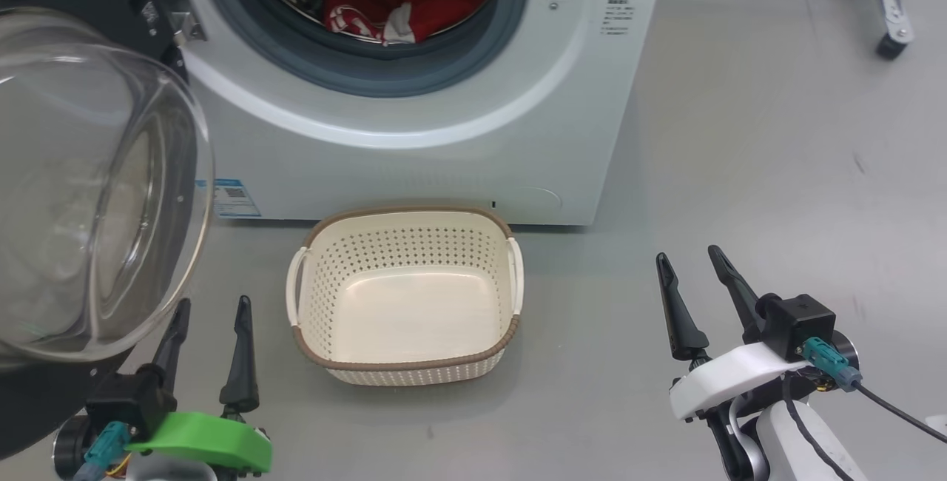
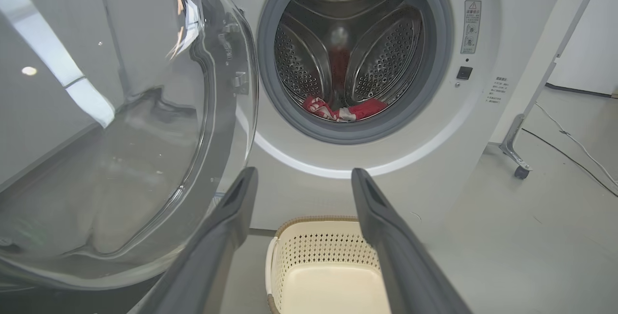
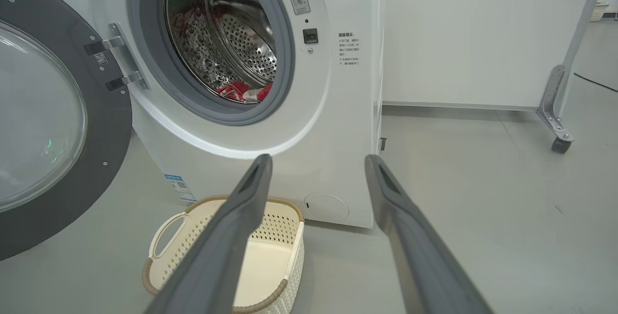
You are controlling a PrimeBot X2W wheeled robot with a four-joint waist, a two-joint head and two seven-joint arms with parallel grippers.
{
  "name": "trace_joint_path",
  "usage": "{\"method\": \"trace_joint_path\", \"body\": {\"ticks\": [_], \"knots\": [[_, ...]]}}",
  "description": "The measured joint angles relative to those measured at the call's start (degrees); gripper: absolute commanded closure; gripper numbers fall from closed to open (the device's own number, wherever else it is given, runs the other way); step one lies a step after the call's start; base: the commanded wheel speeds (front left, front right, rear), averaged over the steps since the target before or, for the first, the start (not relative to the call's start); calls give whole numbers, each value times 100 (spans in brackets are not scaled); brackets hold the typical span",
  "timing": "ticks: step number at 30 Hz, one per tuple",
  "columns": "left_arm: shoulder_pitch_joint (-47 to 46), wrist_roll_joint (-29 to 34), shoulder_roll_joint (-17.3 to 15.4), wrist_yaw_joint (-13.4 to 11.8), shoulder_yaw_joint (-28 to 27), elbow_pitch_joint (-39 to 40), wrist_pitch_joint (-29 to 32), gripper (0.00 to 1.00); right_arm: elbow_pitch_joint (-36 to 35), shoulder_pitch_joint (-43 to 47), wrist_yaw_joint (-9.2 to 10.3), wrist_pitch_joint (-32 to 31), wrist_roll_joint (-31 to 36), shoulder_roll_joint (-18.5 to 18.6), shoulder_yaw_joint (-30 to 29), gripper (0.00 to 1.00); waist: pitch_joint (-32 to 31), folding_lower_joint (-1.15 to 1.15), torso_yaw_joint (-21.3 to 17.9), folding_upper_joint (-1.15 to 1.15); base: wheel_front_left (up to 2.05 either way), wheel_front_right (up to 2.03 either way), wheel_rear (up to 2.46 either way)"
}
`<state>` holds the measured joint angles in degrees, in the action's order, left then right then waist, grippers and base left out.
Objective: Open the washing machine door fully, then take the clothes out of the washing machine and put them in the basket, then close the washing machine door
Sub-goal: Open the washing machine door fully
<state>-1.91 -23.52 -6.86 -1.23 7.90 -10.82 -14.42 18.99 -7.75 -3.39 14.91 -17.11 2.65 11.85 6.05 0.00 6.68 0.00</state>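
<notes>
The white washing machine (image 1: 473, 155) stands with its door (image 1: 81, 192) swung wide to the left, the clear glass bowl bulging toward me. Red clothes (image 1: 403, 7) with white trim lie low in the steel drum, also seen as the red clothes (image 2: 343, 110) and clothes (image 3: 244, 92) in the wrist views. The cream basket (image 1: 405, 370) sits on the floor before the machine, with nothing in it. My left gripper (image 1: 212, 309) is open, just under the door's glass bowl, touching nothing. My right gripper (image 1: 688, 256) is open over bare floor, right of the basket.
A grey floor (image 1: 777, 170) stretches to the right of the machine. A metal frame leg on a caster (image 1: 891, 41) stands at the far right, with a cable (image 2: 574, 145) trailing on the floor beyond it.
</notes>
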Motion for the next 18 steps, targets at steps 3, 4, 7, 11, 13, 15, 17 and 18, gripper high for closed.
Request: {"method": "trace_joint_path", "body": {"ticks": [3,4,7,11,13,15,17,18], "knots": [[74,24,-3,0,85,-1,51,0,-3,1,46,0,-10,0,2,0,1,0,-152,0,0,0,0],[105,44,-3,0,113,-7,75,0,-3,2,54,0,-12,0,1,0,-1,0,-199,0,0,0,0],[119,63,-5,-1,151,-1,132,0,-9,4,58,0,-19,0,-1,0,-13,0,-323,0,0,0,0],[138,69,-9,-1,168,9,208,0,-16,8,110,0,-19,0,-10,0,-32,0,-448,0,0,0,0],[166,88,-9,-7,179,12,235,0,-19,13,112,0,-19,-1,-31,0,-47,0,-495,0,0,0,0],[197,94,-8,-8,213,16,277,0,-41,31,156,1,-19,-1,-66,0,-65,0,-521,0,0,0,0],[198,97,-9,-25,226,25,278,0,-55,40,159,0,-19,0,-71,0,-73,0,-531,0,0,0,0],[198,104,-9,-32,226,26,287,0,-60,47,159,1,-19,0,-71,0,-75,0,-534,0,0,0,0]]}}
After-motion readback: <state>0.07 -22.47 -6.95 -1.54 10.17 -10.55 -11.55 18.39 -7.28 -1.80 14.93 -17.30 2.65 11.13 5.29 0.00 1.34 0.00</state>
